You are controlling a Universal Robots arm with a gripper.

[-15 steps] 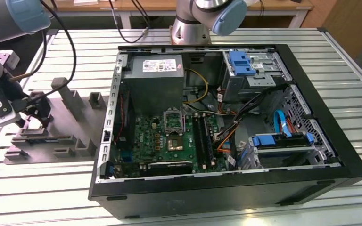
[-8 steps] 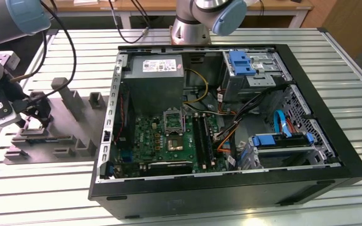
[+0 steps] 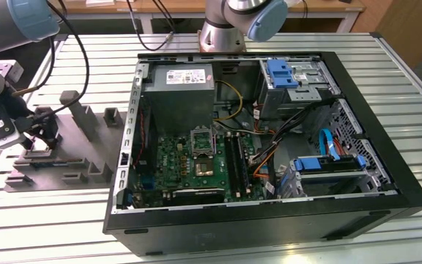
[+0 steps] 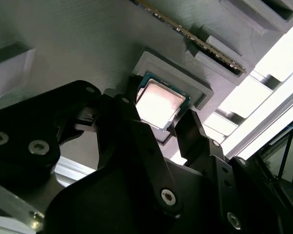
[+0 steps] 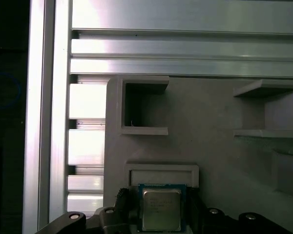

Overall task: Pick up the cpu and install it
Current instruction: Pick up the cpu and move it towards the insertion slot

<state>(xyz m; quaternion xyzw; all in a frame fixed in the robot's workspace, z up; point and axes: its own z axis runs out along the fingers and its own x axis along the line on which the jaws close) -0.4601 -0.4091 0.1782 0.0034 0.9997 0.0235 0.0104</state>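
Note:
The cpu (image 5: 161, 209), a small square chip with a pale metal top and a green rim, lies in a shallow framed pocket of the grey moulded fixture (image 5: 210, 146). In the second wrist view the cpu (image 4: 158, 103) glares bright in the same pocket. My gripper (image 5: 158, 204) has one black finger (image 4: 122, 109) beside each of two opposite edges of the chip, with a small gap still left. In the exterior view the gripper (image 3: 39, 144) is low over the fixture (image 3: 79, 137) at the exterior view's left, outside the computer case. The motherboard's cpu socket (image 3: 204, 165) lies bare, its frame (image 3: 202, 140) lifted.
The open black computer case (image 3: 270, 220) lies on the slatted aluminium table (image 3: 416, 82), with a grey power-supply box (image 3: 182, 93), blue drive brackets (image 3: 281, 71) and cables inside. Upright blocks (image 3: 72, 102) rise from the fixture beside the gripper. A second arm's base (image 3: 222, 33) stands behind the case.

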